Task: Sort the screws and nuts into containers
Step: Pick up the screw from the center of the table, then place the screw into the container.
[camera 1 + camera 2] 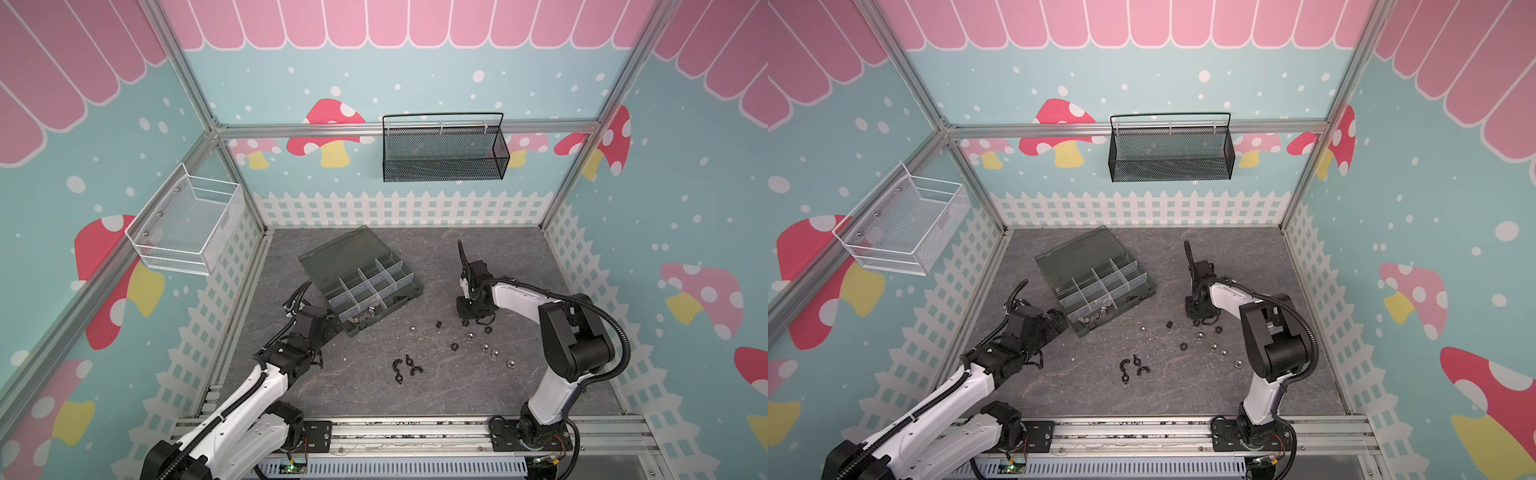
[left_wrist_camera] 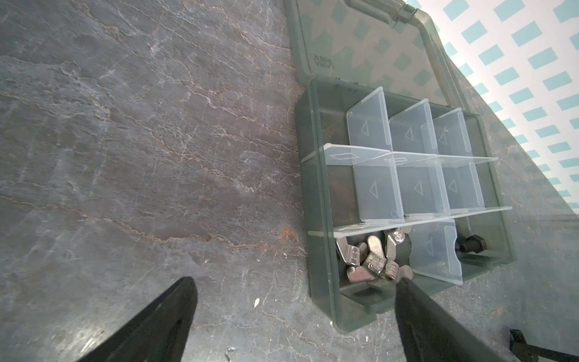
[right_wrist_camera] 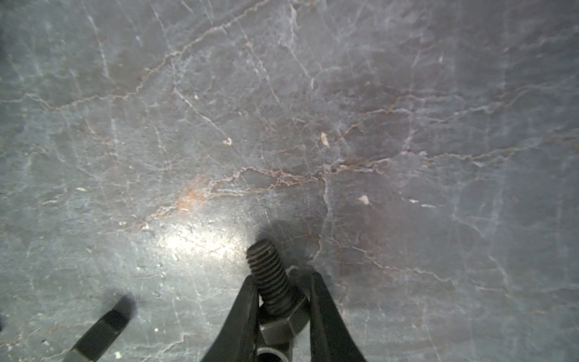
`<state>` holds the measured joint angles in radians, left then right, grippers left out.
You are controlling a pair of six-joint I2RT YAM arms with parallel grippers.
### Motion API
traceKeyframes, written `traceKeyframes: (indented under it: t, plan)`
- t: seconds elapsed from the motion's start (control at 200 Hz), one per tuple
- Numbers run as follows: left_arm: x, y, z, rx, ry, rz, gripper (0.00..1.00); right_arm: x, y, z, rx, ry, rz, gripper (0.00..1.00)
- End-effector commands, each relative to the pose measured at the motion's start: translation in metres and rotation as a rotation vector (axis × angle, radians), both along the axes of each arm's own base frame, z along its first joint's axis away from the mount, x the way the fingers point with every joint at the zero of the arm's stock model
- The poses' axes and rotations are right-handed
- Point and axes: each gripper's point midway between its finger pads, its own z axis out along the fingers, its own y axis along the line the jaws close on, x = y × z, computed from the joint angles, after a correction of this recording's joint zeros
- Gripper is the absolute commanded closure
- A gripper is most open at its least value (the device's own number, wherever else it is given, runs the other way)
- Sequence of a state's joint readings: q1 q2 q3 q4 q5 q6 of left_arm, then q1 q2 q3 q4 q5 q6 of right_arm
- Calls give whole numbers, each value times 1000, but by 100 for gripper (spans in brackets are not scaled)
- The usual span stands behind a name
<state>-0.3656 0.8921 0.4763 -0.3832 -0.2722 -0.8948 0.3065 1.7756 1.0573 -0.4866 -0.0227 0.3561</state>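
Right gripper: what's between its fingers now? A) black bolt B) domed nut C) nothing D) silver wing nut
A: in the right wrist view, the right gripper has its fingers closed on a black bolt, hex head pinched between them and threaded shank pointing out over the grey tabletop.

The white-and-black left arm reaches forward low, its left gripper (image 2: 294, 291) spread wide, while the white-and-black right arm bends downward, its right gripper (image 3: 283, 282) pinched on a short black threaded screw (image 3: 271, 275).
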Motion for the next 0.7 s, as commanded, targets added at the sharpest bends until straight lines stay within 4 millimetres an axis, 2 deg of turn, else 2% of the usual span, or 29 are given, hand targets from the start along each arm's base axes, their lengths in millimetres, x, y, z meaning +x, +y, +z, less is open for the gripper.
traceKeyframes:
  t: [0.0,0.205,0.36,0.525,0.695]
  plan:
    - [2,2,1,-24,-12,29,1,-9,-1,-4,10,32,2,85]
    - [1,2,-1,-21,-5,30,1,-5,11,20,71,-24,5,92]
    - [1,3,-1,-19,-6,30,0,2,31,47,136,-88,35,93]
    - [1,4,-1,-15,-10,32,1,10,68,74,203,-152,97,93]
    - [2,3,2,-15,-18,27,1,22,116,98,243,-207,184,93]
